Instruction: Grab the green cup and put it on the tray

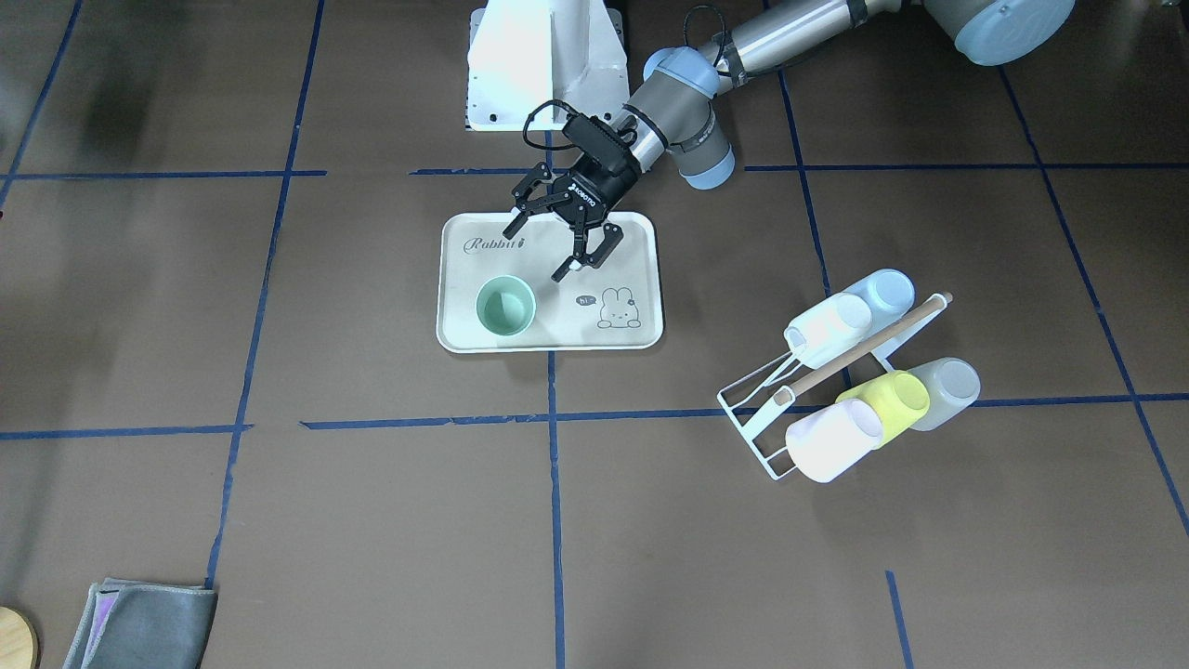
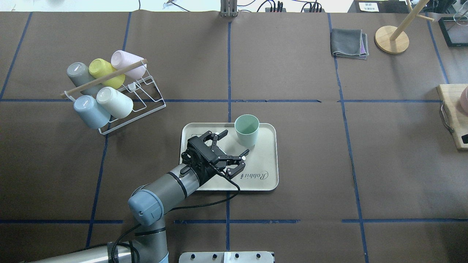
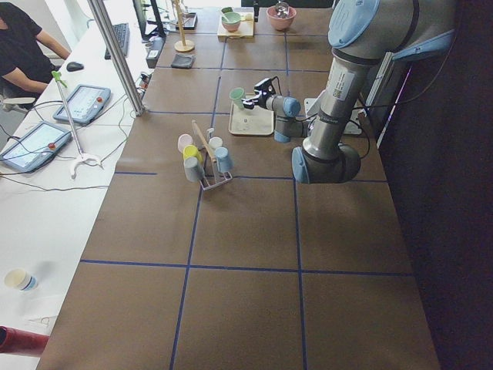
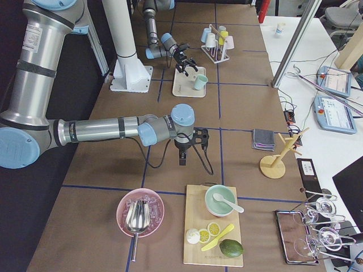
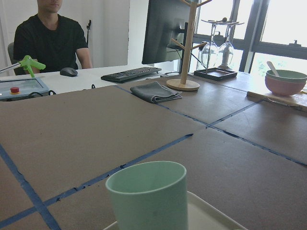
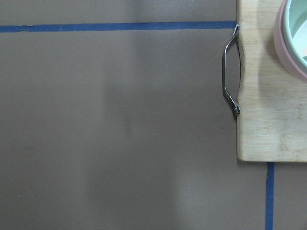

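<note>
Green cup: is tipped on the tray, its mouth leaning away from the robot. It sits by the tray's edge farthest from the robot, right of the middle of that edge. Nothing shows inside it. Nothing touches it.

Tray: lies flat near the middle of the table, closer to the robot's edge than to the far edge. The script and the bunny drawing are both uncovered.

Left gripper: over the tray's left half, on the robot's side of the cup. Fingers are spread wide with nothing between them. It is near the cup but clear of it. The left wrist view looks level at the cup's side from close by, with a strip of tray rim under it.

Right gripper: over bare table toward the right end, well apart from the tray. It shows in the side views, and the fingers are wide apart. Its wrist view looks straight down at a wooden board with a metal handle, and a pink bowl sits on the board.

Cup rack: white wire, toward the table's left end, well apart from the tray. It carries five cups on their sides: grey, yellow-green, pink, pale blue and cream.

Folded grey cloth: near the far right corner, beside a wooden stand.
</note>
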Tool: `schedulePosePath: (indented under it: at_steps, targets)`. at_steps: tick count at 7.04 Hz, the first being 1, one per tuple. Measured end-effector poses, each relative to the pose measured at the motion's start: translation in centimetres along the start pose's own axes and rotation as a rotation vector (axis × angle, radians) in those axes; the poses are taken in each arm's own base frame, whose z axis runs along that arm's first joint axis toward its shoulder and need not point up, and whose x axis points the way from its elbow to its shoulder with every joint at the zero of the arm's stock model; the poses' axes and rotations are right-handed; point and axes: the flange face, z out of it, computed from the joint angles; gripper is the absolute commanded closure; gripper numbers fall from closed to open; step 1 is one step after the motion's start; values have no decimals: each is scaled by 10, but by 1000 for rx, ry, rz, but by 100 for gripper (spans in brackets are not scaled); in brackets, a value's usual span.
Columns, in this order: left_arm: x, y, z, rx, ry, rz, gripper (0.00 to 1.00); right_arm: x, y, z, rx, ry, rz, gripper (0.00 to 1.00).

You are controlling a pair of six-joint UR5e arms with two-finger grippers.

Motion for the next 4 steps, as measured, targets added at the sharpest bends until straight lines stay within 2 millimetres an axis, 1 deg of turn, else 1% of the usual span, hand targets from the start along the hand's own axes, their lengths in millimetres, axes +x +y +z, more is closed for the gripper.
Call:
schedulePosePath:
  at_steps: [2, 3, 4]
  targets:
    - [-2, -10, 4, -2, -11, 20, 1, 4, 0, 4, -7, 4, 6, 0]
    - [-3, -26, 6, -14, -27, 41, 1, 7, 0, 6, -11, 5, 9, 0]
    - [-1, -51, 6, -36, -51, 66, 1, 7, 0, 7, -12, 5, 10, 0]
